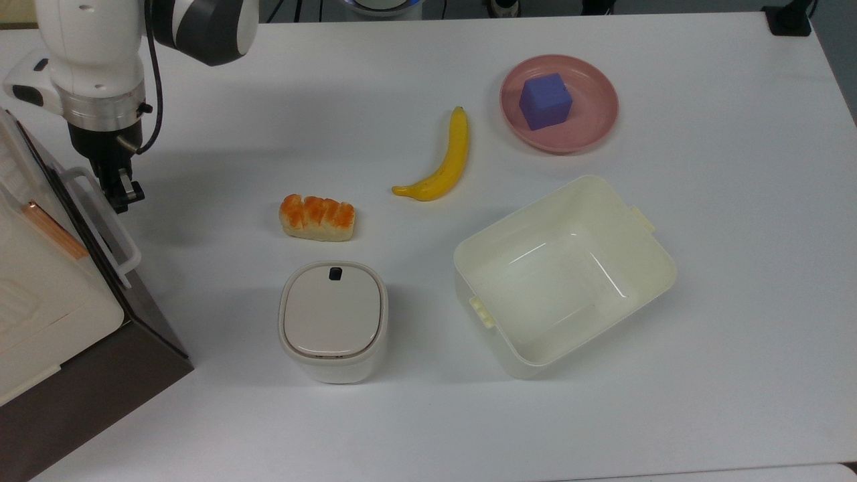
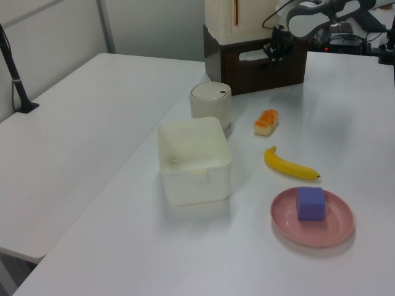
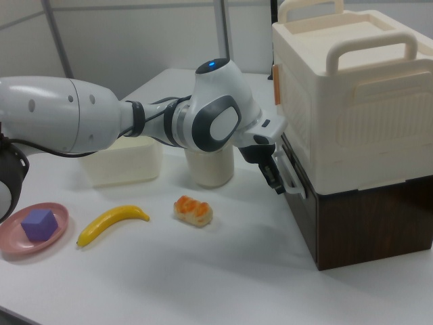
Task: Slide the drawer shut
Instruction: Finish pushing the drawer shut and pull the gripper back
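The drawer point(image 1: 154, 321) is pushed in, its dark brown front point(image 2: 259, 74) flush with the cabinet at the top view's left edge. Its white loop handle point(image 1: 110, 224) sticks out toward the table. My gripper point(image 1: 124, 191) hangs from the white arm, fingers pointing down and shut with nothing between them, right beside the handle's far end. In the left view the gripper point(image 2: 276, 52) sits against the front next to the handle point(image 2: 252, 55). The right view shows the gripper point(image 3: 276, 181) touching the handle point(image 3: 291, 177).
A white appliance with a copper bar point(image 1: 40, 288) sits on the cabinet. On the table lie a bread piece point(image 1: 317, 217), a banana point(image 1: 438, 161), a white lidded bin point(image 1: 333, 318), a cream tub point(image 1: 659, 268) and a pink plate point(image 1: 596, 134) holding a purple cube point(image 1: 546, 100).
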